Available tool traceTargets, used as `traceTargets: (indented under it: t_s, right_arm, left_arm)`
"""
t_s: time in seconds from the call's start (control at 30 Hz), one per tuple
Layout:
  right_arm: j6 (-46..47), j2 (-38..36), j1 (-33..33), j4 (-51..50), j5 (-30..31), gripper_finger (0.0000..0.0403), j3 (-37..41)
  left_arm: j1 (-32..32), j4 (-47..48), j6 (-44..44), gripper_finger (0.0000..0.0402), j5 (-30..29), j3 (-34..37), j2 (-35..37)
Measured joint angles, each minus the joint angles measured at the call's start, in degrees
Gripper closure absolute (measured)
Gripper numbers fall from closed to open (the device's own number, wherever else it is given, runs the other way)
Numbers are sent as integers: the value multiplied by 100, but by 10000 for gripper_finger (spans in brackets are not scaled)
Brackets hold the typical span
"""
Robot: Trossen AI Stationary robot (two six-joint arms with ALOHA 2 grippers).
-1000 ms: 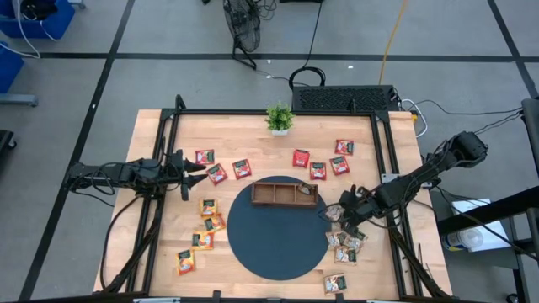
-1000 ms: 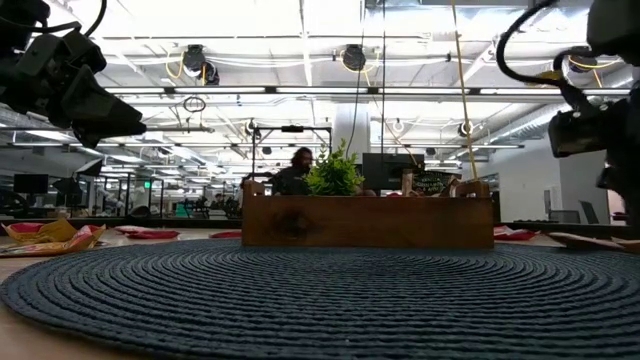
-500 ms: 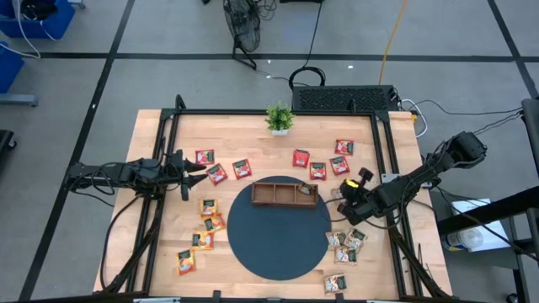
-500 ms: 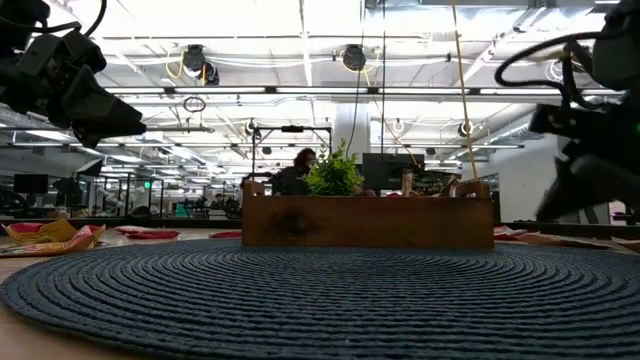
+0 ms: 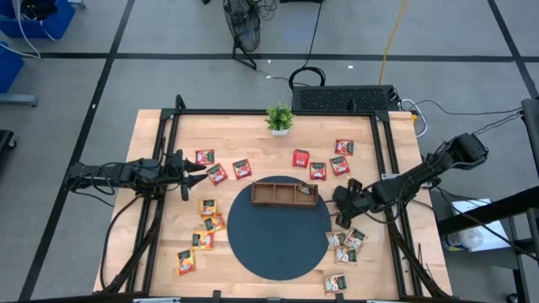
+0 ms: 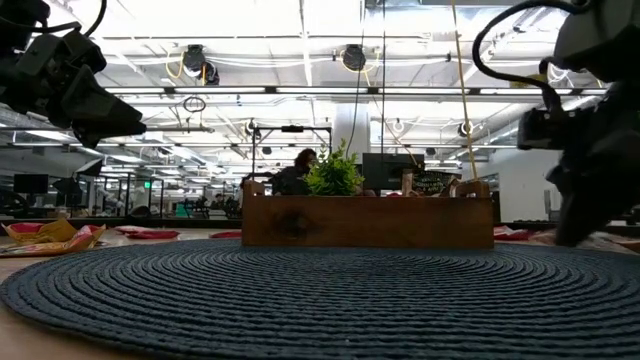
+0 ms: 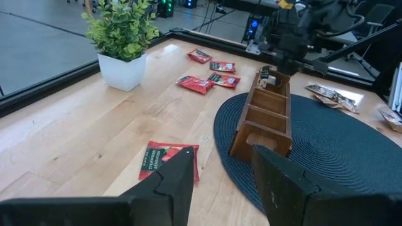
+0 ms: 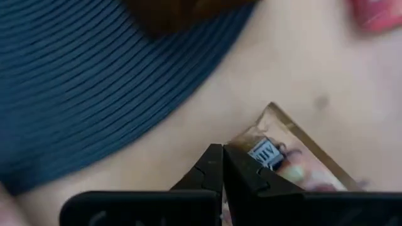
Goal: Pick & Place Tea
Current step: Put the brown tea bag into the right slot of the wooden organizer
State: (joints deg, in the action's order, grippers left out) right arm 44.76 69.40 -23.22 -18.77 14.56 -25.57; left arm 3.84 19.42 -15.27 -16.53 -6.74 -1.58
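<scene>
Table [image 5: 253, 135]: pale wooden planks, smooth, black metal frame at the edges. Centre: dark blue-grey round woven mat [image 5: 278, 236], ribbed in concentric rings. On the mat's far edge stands the brown wooden three-compartment tray [image 5: 285, 193], long and boxy; in the left wrist view its farthest compartment holds one sachet [image 7: 266, 76], the others show bare wood. Behind it, a small green potted plant [image 5: 280, 118] in a white square pot.

Tea sachets, flat glossy squares, lie in groups on bare wood: red ones [image 5: 217, 173] left of the tray, more red ones [image 5: 317, 171] right of it, yellow-orange ones [image 5: 207, 207] off the mat's left edge, pale green-white ones [image 5: 345, 244] off its right edge.

Right gripper [image 5: 345, 199]: just off the mat's right edge, beside the tray's right end, low over the wood. Fingers pressed together; in the right wrist view their tips meet at the edge of a crinkled pale sachet [image 8: 292, 163]. Cannot tell whether foil is caught between them. That view is blurred; the sachet is cut off by the frame.

Left gripper [image 5: 202, 167]: left of the tray, above the red sachets, fingers spread, nothing between them.

Low view: the tray hides the sachets behind it.
</scene>
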Motion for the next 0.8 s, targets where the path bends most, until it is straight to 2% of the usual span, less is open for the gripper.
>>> traceTargets:
  t_s: [0.27,0.4,0.53,0.67,0.8]
  right_arm:
    - [620,-15,-9,-182,-2276,403,-23]
    - [800,-12,-9,-658,-2981,403,-19]
    - [1012,-7,-11,-1739,-2852,403,-23]
    - [1283,-4,-15,-2750,-2239,403,-19]
    - [1392,-4,-14,-3296,-1376,403,-12]
  left_arm:
    - [0,0,2,240,0,0,0]
    - [0,0,1,240,1,0,-1]
    - [0,0,2,240,2,0,0]
    - [0,1,0,240,0,0,-1]
    - [0,2,2,240,0,0,-1]
